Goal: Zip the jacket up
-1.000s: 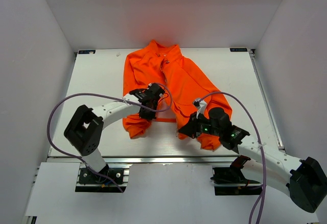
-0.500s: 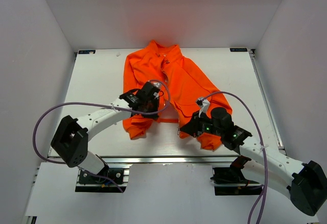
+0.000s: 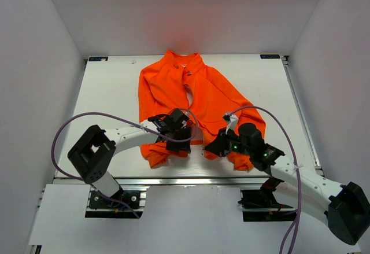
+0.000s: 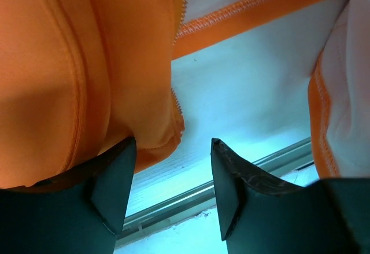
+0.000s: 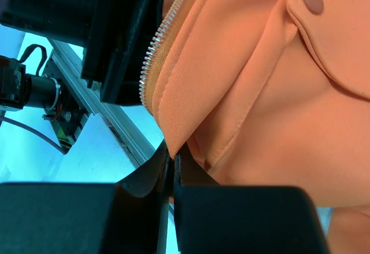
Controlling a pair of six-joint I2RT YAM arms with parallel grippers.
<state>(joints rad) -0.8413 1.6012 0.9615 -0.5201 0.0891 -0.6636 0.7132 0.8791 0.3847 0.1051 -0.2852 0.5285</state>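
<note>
Jacket (image 3: 202, 92) lies spread on the white table (image 3: 110, 98), collar toward 12 o'clock, hem toward 6, its front parted in a narrow gap below the collar. At its 7 o'clock corner the left gripper (image 4: 173, 150) stands released, fingers apart, with the hem corner drooping against one finger. At 5 o'clock the right gripper (image 5: 172, 155) is clenched on the other panel's lower front edge, just under the zipper teeth (image 5: 155, 51). A pocket snap (image 5: 314, 2) shows at 1 o'clock in that wrist view.
</note>
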